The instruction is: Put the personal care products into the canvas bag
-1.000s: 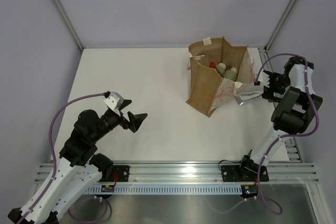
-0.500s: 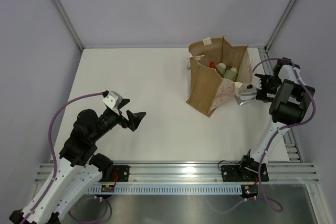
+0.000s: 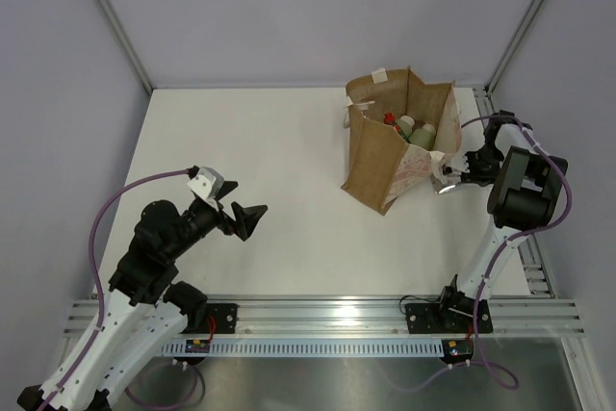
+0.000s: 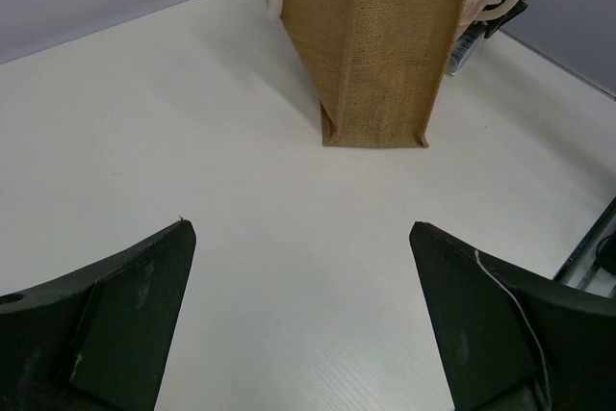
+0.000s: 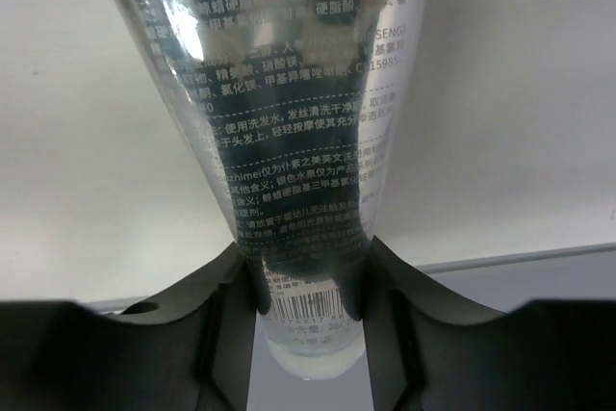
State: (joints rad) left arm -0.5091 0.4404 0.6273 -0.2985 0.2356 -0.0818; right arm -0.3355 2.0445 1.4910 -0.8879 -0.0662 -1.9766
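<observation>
The canvas bag (image 3: 377, 163) stands upright at the back right of the table and also shows in the left wrist view as the same tan bag (image 4: 380, 45). Inside it I see a dark green bottle with a red cap (image 3: 390, 122) and two pale white-capped bottles (image 3: 407, 125). A silver tube (image 3: 447, 183) lies just right of the bag, and my right gripper (image 3: 460, 174) is shut on it. The right wrist view shows the jaws (image 5: 303, 286) clamping the tube (image 5: 289, 141) near its capped end. My left gripper (image 3: 248, 221) hovers open over bare table, its jaws (image 4: 300, 226) holding nothing.
An aluminium rail (image 3: 327, 315) runs along the near edge, carrying both arm bases. A slotted metal strip (image 3: 539, 276) borders the table's right side. Grey walls and frame posts (image 3: 525, 21) close in the back corners.
My right arm has drawn in towards the bag and its jaws have closed on the silver tube. The left arm has stayed still.
</observation>
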